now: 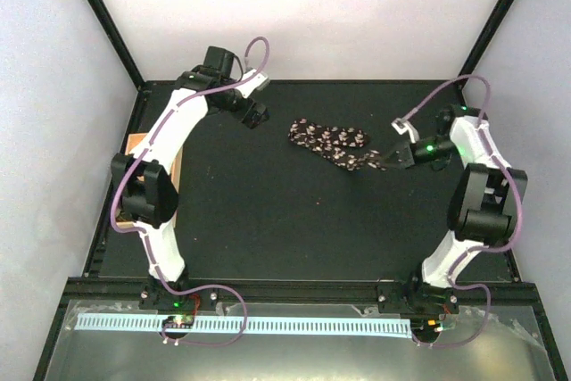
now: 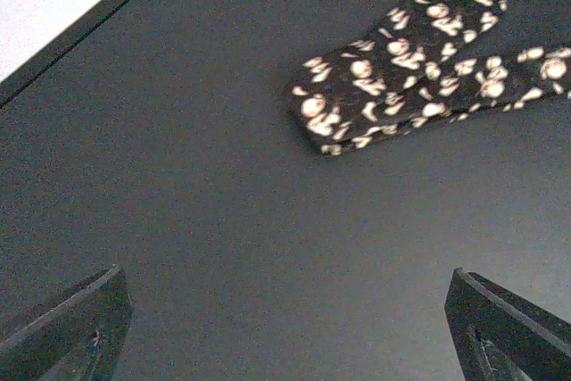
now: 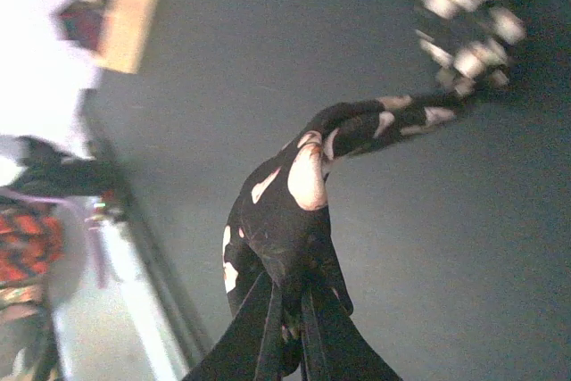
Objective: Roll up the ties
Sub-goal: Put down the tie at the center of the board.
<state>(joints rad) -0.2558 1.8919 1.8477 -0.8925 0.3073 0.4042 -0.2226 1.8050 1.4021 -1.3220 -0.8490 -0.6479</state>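
on matte table (image 1: pixel 268 229), speckled fabric tie (image 1: pixel 326 138), folded; right jaws pinch end; left jaws spread.

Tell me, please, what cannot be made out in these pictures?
- Top view: the wooden tray is mostly covered by the left arm; its compartments do not show.
- Left wrist view: the tie is cut off by the right edge, so its narrow end is missing.
- Right wrist view: the right gripper is shut on the tie's end, hiding how much fabric is pinched; the far part is blurred.
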